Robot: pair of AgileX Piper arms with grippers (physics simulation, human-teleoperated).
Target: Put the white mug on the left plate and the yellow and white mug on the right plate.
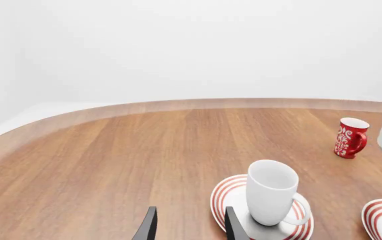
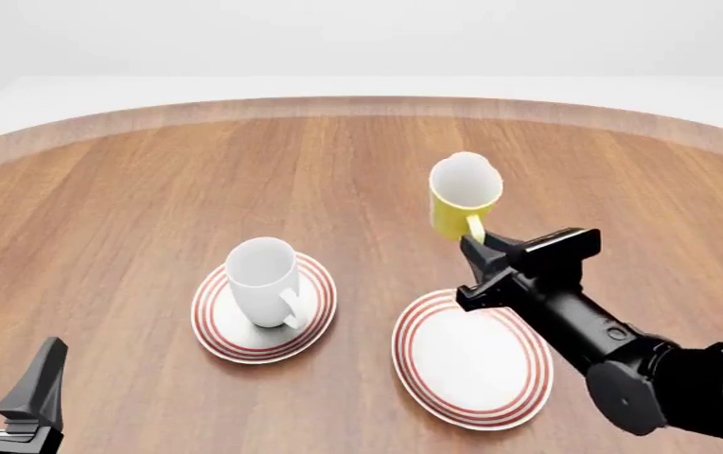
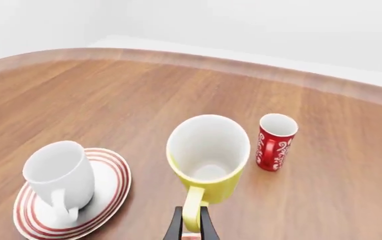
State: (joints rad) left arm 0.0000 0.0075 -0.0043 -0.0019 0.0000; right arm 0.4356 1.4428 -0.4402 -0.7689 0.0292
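Observation:
The white mug (image 2: 263,277) stands upright on the left plate (image 2: 217,331), handle toward me; it also shows in the left wrist view as the white mug (image 1: 271,192) on the left plate (image 1: 222,196). My right gripper (image 2: 475,246) is shut on the handle of the yellow and white mug (image 2: 464,196), holding it just beyond the far edge of the right plate (image 2: 469,369). In the right wrist view the yellow and white mug (image 3: 208,156) hangs from my right gripper (image 3: 192,227). My left gripper (image 2: 2,371) is open at the near left, holding nothing.
A slim red-and-white patterned mug (image 3: 275,142) stands on the table beyond the yellow mug; the left wrist view shows this red mug (image 1: 350,137) too. The table's curved far edge (image 2: 361,104) runs across the back.

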